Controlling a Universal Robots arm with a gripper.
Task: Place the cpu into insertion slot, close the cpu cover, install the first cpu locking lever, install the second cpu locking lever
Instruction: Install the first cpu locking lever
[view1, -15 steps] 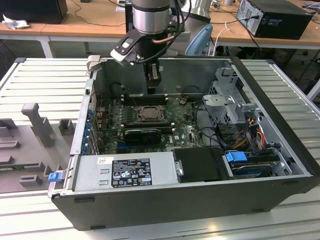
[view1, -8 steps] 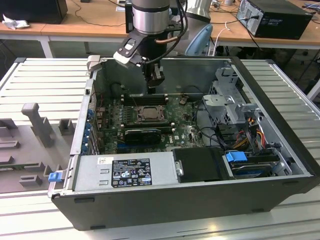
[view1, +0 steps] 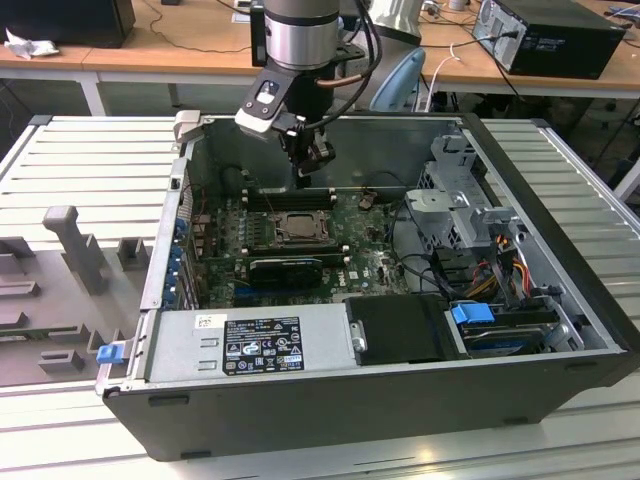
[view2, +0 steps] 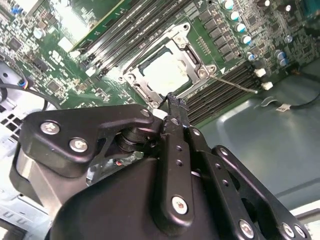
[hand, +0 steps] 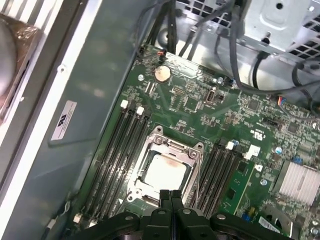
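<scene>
The cpu (hand: 165, 172) lies in the insertion slot (hand: 134, 189) on the green motherboard, its pale top showing through the cut-out of the cpu cover (hand: 176, 145), which lies flat over it. In the second wrist view the cpu (view2: 162, 70) sits inside the cover (view2: 189, 56), and a thin metal locking lever (view2: 235, 84) sticks out sideways from the socket across the memory slots. My gripper (view1: 303, 180) hangs a little above the socket (view1: 297, 228) inside the case. Its fingers (hand: 165, 196) are pressed together, shut on nothing; the gripper (view2: 175, 102) shows the same.
Long black memory slots (hand: 117, 155) flank the socket on both sides. A black expansion card (view1: 290, 268) lies just in front of it. The power supply (view1: 250, 340), drive cage (view1: 460, 200) and loose cables (view1: 420, 265) crowd the case; its grey wall (hand: 85, 100) stands close behind.
</scene>
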